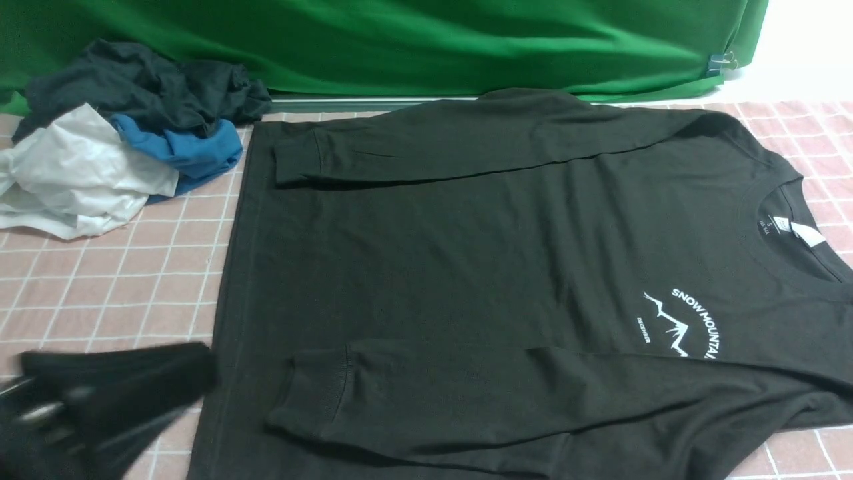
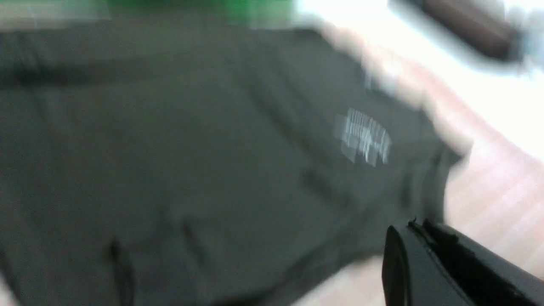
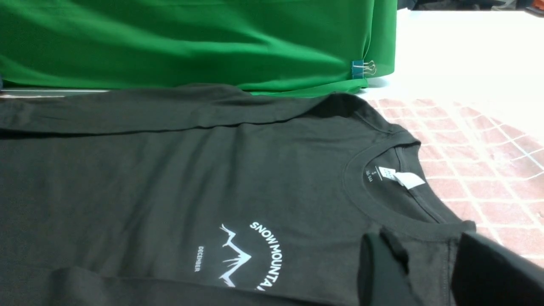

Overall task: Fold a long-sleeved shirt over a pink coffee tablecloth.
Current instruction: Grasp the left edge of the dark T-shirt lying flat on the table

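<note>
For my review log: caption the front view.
Long-sleeved shirt lies flat on the pink coffee tablecloth, both sleeves folded over its body; left gripper, blurred, near the hem.

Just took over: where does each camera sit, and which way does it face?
Front view: between the arms, looking forward over the long-sleeved shirt on the pink coffee tablecloth to the green backdrop; blurred left arm shows.
Left wrist view: blurred, looking across the shirt; shut jaws show.
Right wrist view: low by the collar, facing the backdrop; parted jaws show.
Shared: all show the white print.
</note>
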